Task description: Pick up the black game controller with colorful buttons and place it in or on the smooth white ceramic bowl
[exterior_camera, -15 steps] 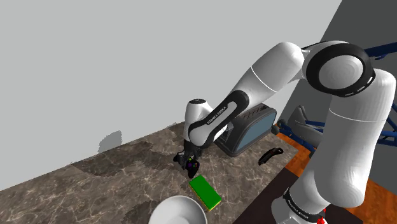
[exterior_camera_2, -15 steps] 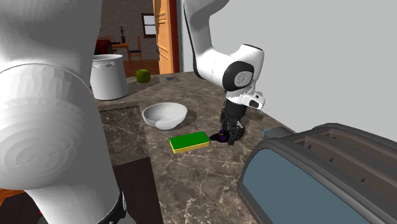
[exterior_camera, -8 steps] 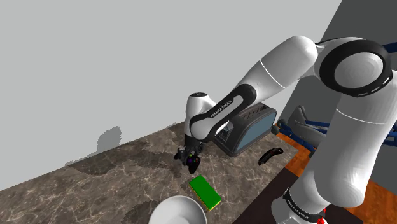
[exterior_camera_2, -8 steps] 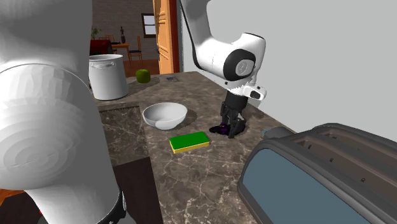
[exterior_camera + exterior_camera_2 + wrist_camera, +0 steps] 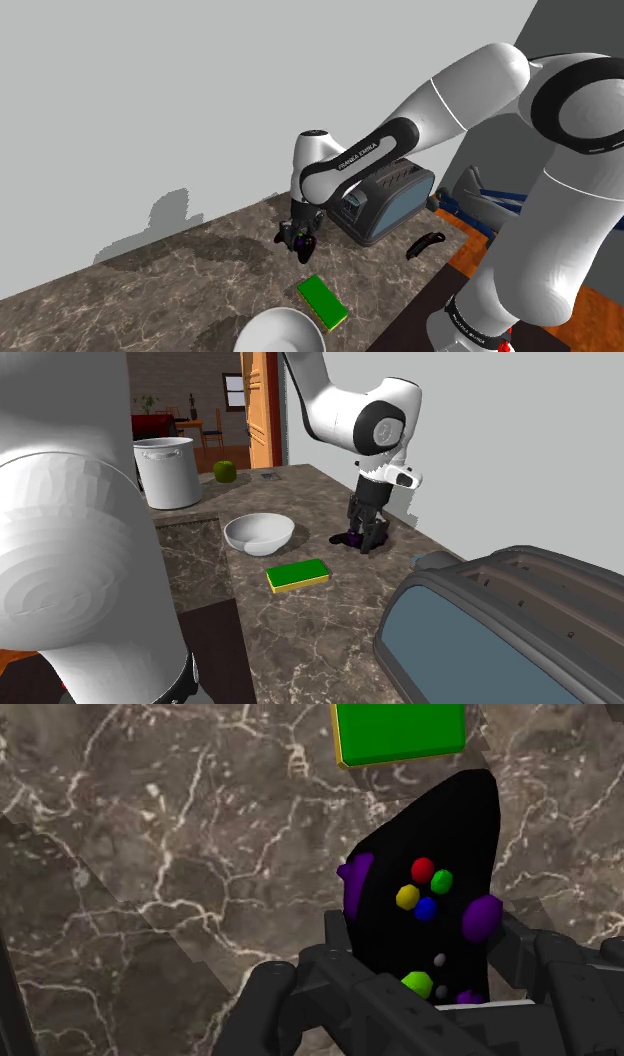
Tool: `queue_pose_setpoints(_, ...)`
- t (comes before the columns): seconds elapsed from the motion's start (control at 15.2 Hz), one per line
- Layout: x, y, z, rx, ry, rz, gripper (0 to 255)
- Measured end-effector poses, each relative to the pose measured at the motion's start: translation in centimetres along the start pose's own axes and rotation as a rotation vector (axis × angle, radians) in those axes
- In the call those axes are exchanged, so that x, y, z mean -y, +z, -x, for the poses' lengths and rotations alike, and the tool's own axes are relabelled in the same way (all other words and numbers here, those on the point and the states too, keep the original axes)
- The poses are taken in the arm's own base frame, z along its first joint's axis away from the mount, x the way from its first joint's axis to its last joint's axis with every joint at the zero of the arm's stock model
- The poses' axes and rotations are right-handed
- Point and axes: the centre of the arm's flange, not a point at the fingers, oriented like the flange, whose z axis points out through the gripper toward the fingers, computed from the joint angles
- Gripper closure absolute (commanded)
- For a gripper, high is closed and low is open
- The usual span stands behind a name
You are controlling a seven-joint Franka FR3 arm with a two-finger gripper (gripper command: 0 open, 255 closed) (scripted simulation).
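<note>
Wrist view, and the gripper [image 5: 425,979] is clenched on the black game controller [image 5: 432,884]. There is 1 black finger [image 5: 285,1004] pressed to each side of its lower end, and the rest of the body juts out away from the hand. 4 round buttons face the camera, red, green, yellow and blue, with purple bumps along the edges. Past the controller's tip, a green block [image 5: 400,729] with yellow sides lies flat on the dark marbled worktop [image 5: 150,854].

Over to the second exterior view. A big grey appliance [image 5: 500,632] sits closest. Next comes the green block, and behind it the gripper points straight down with the controller in its grasp, apart from the block. Whether the controller clears the worktop, I cannot tell. The white bowl [image 5: 259,533] stands to this view's left of the gripper, near but not touching. Farther back are 1 grey pot [image 5: 168,472] and 1 green apple [image 5: 224,471].
</note>
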Motion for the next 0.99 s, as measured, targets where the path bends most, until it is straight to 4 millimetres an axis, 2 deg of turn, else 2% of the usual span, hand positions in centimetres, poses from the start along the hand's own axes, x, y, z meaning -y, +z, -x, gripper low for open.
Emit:
queue_pose_setpoints(0.79, 0.5, -6.2, 1.0, 0.000, 0.000, 0.000, 255)
queue_pose_setpoints(0.99, 2.2, -6.1, 3.1, 0.000, -0.001, 0.000, 255)
